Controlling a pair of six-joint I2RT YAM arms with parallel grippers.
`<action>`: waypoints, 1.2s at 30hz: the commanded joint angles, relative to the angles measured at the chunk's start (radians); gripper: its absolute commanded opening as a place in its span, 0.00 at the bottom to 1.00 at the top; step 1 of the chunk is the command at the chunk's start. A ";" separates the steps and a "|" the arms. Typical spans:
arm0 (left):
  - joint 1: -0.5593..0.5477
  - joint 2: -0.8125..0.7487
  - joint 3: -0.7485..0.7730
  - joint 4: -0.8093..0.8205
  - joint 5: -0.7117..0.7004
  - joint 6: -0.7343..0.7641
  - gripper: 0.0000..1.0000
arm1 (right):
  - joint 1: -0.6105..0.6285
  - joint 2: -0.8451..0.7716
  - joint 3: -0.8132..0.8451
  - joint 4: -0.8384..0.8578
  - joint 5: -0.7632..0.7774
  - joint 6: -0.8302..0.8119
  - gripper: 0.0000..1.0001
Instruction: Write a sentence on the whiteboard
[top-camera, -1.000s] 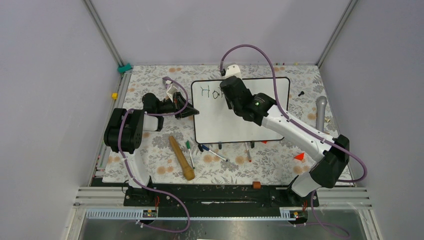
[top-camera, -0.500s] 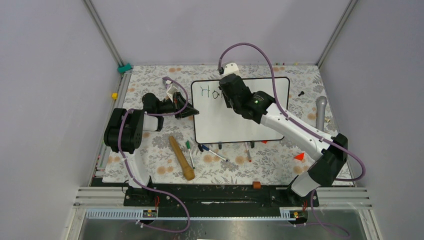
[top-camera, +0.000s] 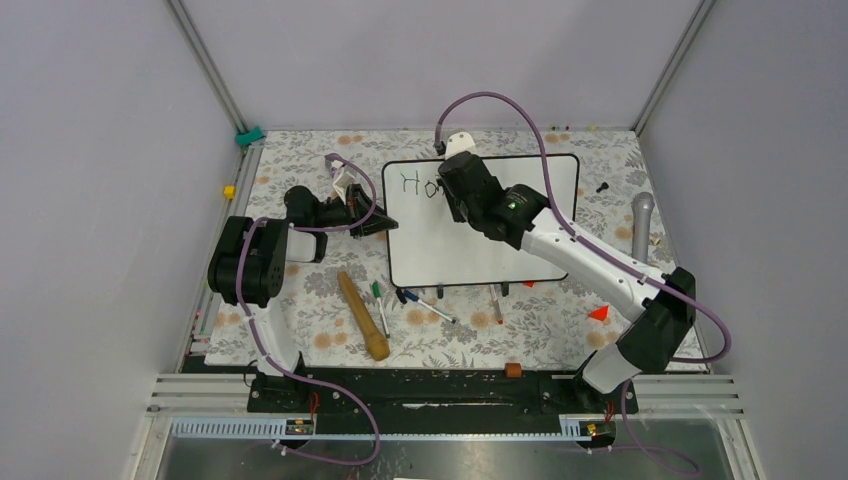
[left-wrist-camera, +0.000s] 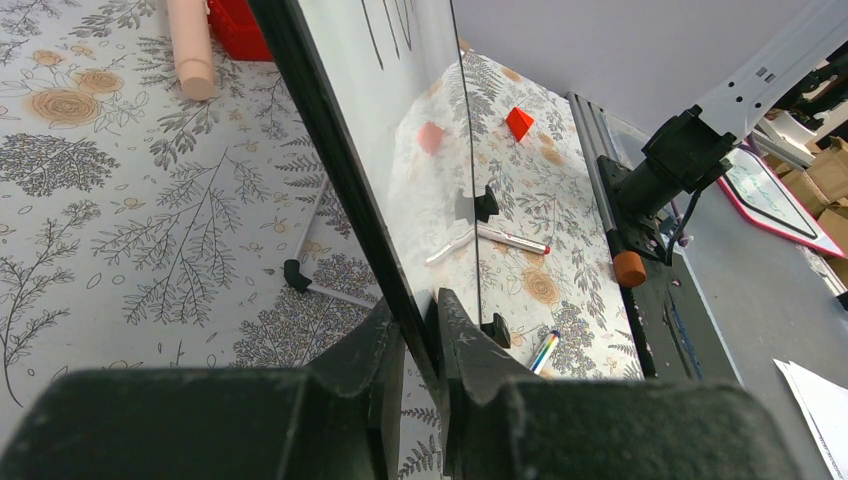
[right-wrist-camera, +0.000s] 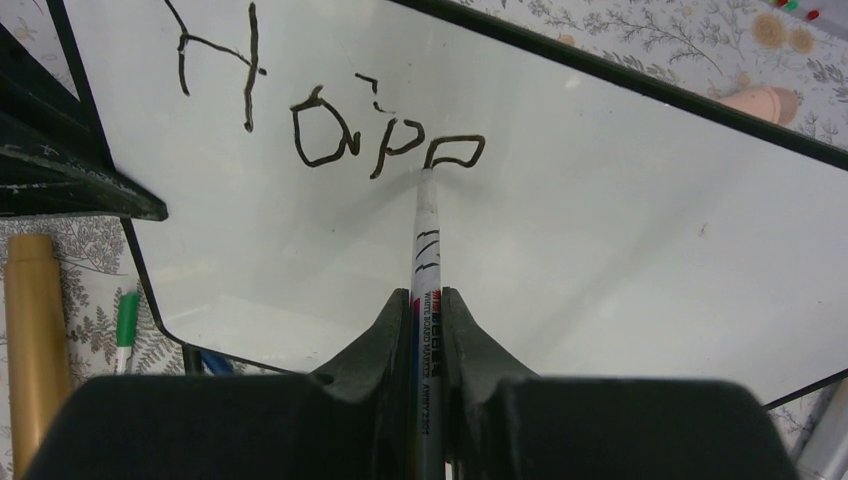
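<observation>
The whiteboard (top-camera: 520, 235) stands at a slant on the flowered table, black-framed, also in the right wrist view (right-wrist-camera: 620, 240) and edge-on in the left wrist view (left-wrist-camera: 340, 190). The sentence (right-wrist-camera: 330, 120) reads "Hop" plus a part-drawn letter in dark marker at the board's top left (top-camera: 418, 183). My right gripper (right-wrist-camera: 426, 300) is shut on a white whiteboard marker (right-wrist-camera: 425, 240), whose tip touches the last letter. In the top view it hovers over the board's top (top-camera: 458, 190). My left gripper (left-wrist-camera: 418, 315) is shut on the board's left frame edge (top-camera: 378, 222).
Below the board lie a wooden rolling pin (top-camera: 362, 315), a green marker (top-camera: 380, 300), a blue pen (top-camera: 425, 303) and a red-tipped pen (top-camera: 496, 305). A red cone (top-camera: 599, 313) and a grey microphone (top-camera: 641, 225) sit at the right. An orange cylinder (top-camera: 513, 370) rests near the front rail.
My right gripper has shifted slightly left and down over the board's top while the marker draws the fourth letter. The left gripper has not moved.
</observation>
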 joint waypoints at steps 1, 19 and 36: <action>0.003 -0.027 0.021 0.140 0.031 0.140 0.00 | -0.011 -0.038 -0.023 -0.027 -0.007 0.010 0.00; 0.003 -0.027 0.020 0.140 0.030 0.141 0.00 | -0.011 -0.076 -0.012 -0.062 0.076 -0.020 0.00; 0.008 0.025 0.097 0.140 0.058 0.041 0.00 | -0.011 -0.259 -0.113 0.032 0.013 -0.054 0.00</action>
